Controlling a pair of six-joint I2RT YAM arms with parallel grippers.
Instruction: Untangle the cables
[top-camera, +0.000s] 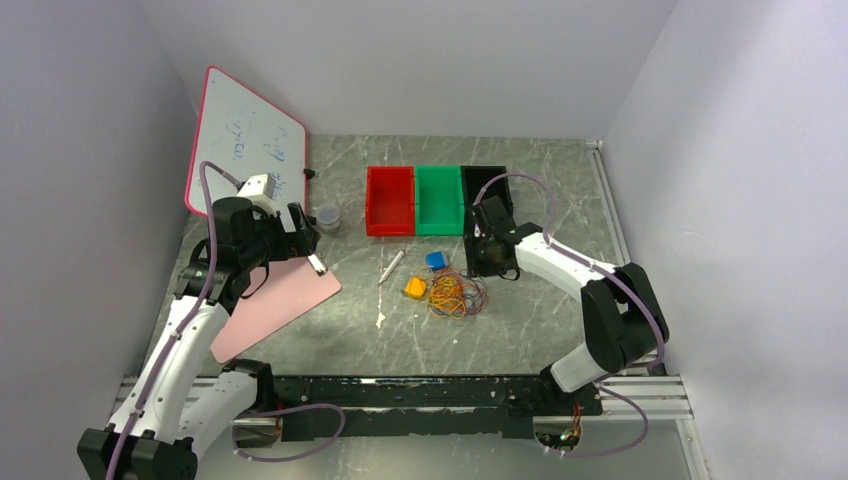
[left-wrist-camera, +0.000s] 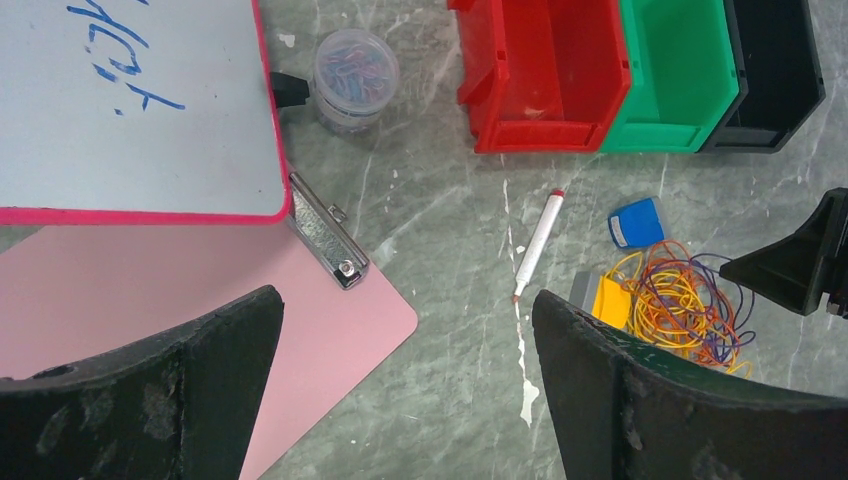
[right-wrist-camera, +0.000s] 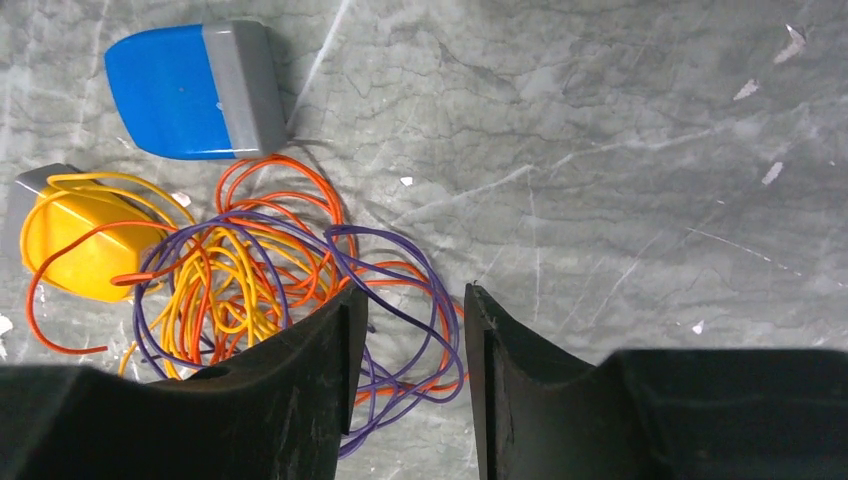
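Observation:
The cables lie in one tangled bunch of yellow, orange and purple loops on the table, also seen in the left wrist view. In the right wrist view the cables spread to the left of and under my right gripper. Its jaws stand a narrow gap apart, with purple and orange loops showing in that gap. From above, the right gripper hangs just right of the bunch. My left gripper is wide open over bare table beside the clipboard, empty; from above the left gripper is far left of the bunch.
A yellow block and a blue block touch the bunch. Red, green and black bins stand behind. A marker, a jar, a pink clipboard and a whiteboard lie to the left.

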